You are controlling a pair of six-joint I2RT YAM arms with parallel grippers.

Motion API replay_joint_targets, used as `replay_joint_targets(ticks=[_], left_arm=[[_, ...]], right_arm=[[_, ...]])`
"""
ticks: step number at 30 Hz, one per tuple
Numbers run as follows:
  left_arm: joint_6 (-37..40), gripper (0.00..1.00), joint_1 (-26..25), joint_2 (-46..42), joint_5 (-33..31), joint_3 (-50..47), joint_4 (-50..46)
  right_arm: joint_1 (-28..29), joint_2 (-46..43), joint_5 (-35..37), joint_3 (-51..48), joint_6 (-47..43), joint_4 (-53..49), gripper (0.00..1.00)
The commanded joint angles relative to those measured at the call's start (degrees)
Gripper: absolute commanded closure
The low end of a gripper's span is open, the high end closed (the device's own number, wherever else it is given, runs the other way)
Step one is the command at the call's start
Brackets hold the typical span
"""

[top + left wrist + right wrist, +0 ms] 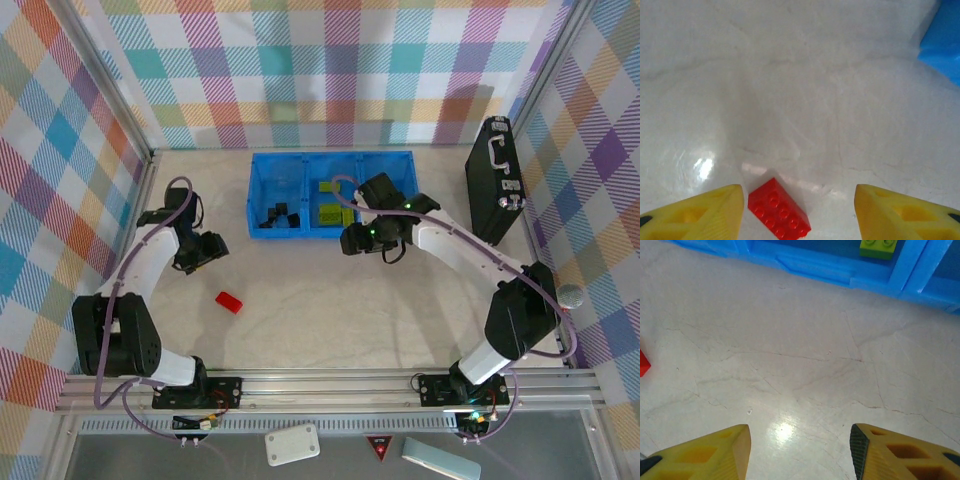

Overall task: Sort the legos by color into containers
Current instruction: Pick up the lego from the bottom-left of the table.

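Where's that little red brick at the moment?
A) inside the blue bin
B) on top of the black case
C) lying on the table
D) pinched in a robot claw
C: the red brick lies flat on the table, apart from the blue bin. The left gripper is open, its fingers above the table, still short of the brick and not closed on it.

place: robot lab cell | cues: plaid backdrop walls [330, 60], aluminium frame rail [330, 385]

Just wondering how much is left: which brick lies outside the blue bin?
The red brick, alone on the table near the left pincer; the black bricks and green bricks sit inside the blue bin.
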Motion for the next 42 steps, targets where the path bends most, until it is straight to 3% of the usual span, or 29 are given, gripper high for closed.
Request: replay_joint_targets(ticks=[1,13,24,33,42], left_arm=[[-4.9,0.37,-1.1,-3.9,-0.9,-3.0,-2.2],[-13.9,0.33,-5.9,-10.3,-4.3,-15.1,0.5],[-16.1,0.32,-8.1,-8.3,-2.0,-21.1,7.2],[-16.1,0.37,-9.5,-3.6,-1.8,-20.0,10.4],[-16.1,0.53,-11.0,0.1,-2.0,-18.9,11.9]], right_arm=[[0.4,-2.3,-0.9,-1.0,-0.3,1.5,0.43],[0.4,-3.2,-3.1,-2.9,-2.2,2.1,0.42],[0.5,-3.7,-4.2,-4.2,-2.0,2.6,0.42],[0.7,-4.4,-4.1,-6.2,-0.7,3.3,0.42],[0.9,-5.2,-3.3,-7.2,-0.6,3.1,0.42]])
